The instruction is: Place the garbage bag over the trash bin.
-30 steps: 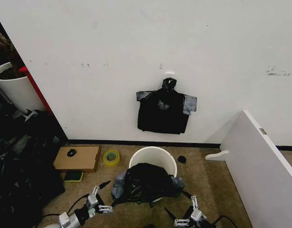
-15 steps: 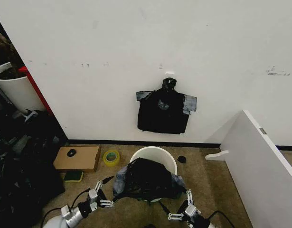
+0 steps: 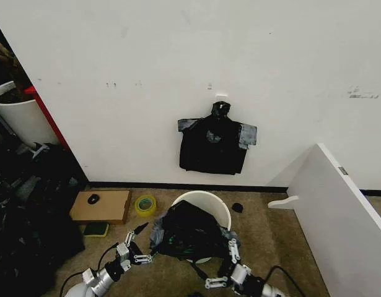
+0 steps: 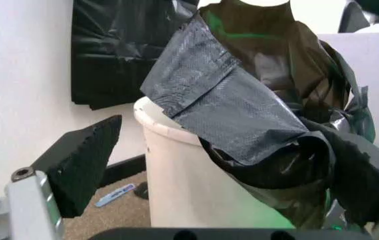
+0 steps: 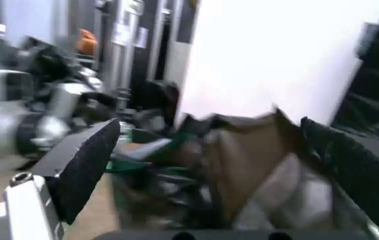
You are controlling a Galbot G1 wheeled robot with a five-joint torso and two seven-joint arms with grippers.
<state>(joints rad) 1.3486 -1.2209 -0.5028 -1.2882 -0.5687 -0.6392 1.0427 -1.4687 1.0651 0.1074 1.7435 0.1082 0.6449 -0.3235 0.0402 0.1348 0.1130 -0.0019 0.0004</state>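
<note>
Head view showed the garbage bag [image 3: 189, 230] draped over the near rim of the trash bin [image 3: 204, 202] on the tan carpet [image 3: 271, 232] by the white wall [image 3: 178, 62]. Left gripper [image 3: 142, 243] and right gripper [image 3: 222, 266] hung spread, grasping nothing.

Compared with a second ago, the garbage bag [image 3: 189, 232] has been lifted higher and farther over the trash bin [image 3: 202, 201], so its black plastic now covers more of the bin's opening and near rim. The left tool [image 3: 142, 243] has risen and moved in toward the bag's left edge, its fingers spread. The right tool [image 3: 222, 267] has shifted left and up beneath the bag's right side, fingers also apart.
</note>
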